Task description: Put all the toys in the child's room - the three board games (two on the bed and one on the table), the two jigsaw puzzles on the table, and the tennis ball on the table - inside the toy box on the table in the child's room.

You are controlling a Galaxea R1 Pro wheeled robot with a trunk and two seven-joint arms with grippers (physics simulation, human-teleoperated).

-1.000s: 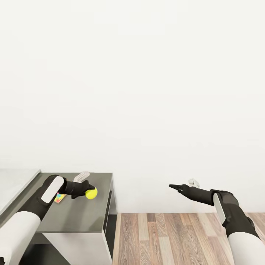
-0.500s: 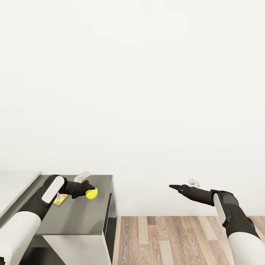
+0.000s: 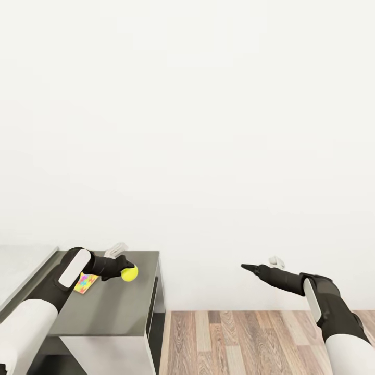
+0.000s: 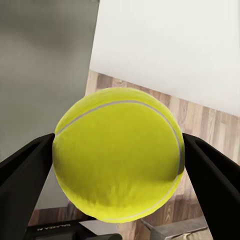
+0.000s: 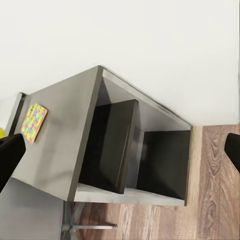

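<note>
**Tennis ball clamped above the dark grey desk section**

Left gripper (image 3: 125, 268), at the lower left of the head view, has its jaws closed against both sides of the small yellow-green tennis ball (image 3: 129, 273), which hangs over the flat dark grey desk top (image 3: 112, 304). Seen from the left wrist, the ball (image 4: 118, 154) sits between two black fingers (image 4: 24, 172). A thin multicolour jigsaw puzzle square (image 3: 85, 283) lies flat on the desk, partly hidden behind the left forearm. Right gripper (image 3: 249, 267), at the lower right, is held out over the brown wood-plank floor (image 3: 245, 341) before the white wall (image 3: 208, 130); its jaws stand wide apart with nothing between them.
</note>
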